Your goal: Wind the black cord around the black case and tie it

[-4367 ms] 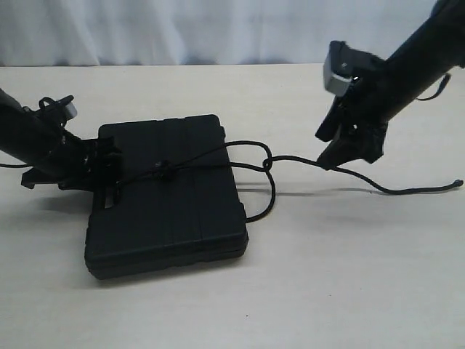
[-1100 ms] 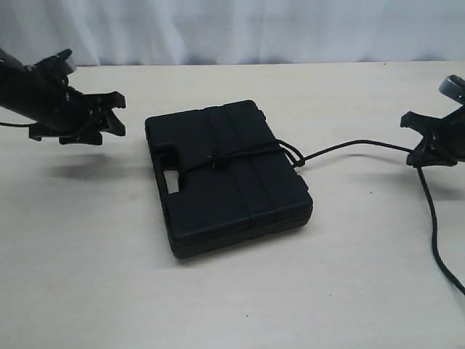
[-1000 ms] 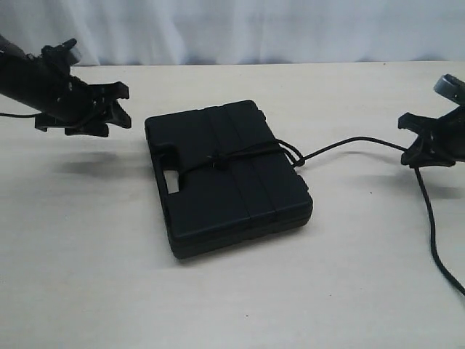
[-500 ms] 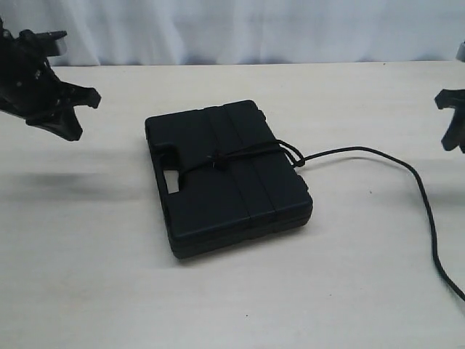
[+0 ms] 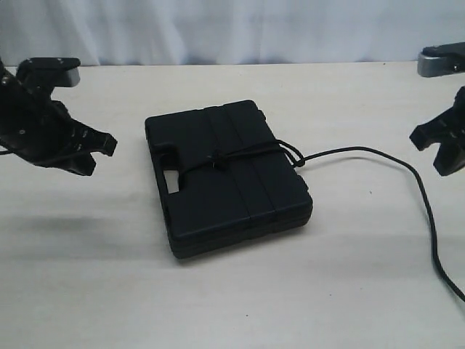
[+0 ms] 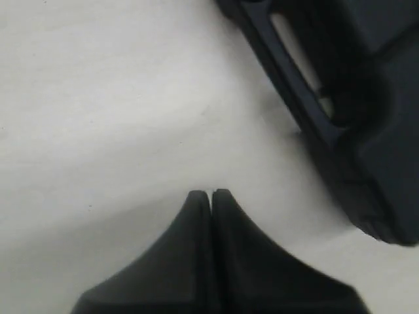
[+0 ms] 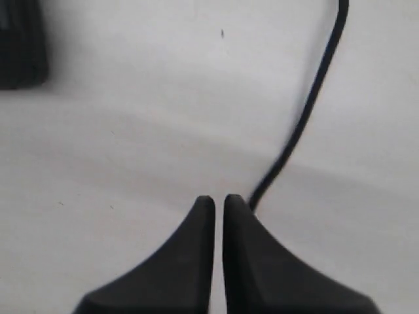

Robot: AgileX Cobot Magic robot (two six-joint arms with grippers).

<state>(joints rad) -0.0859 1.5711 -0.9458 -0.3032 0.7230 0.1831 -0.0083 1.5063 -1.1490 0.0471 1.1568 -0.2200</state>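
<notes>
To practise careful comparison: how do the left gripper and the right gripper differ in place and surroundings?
The left gripper hangs beside the handle-slot side of the black case; the right gripper hangs off the opposite side. Under the left gripper lies bare table; past the right gripper's tips runs the loose tail of the black cord. Both are shut and hold nothing.
</notes>
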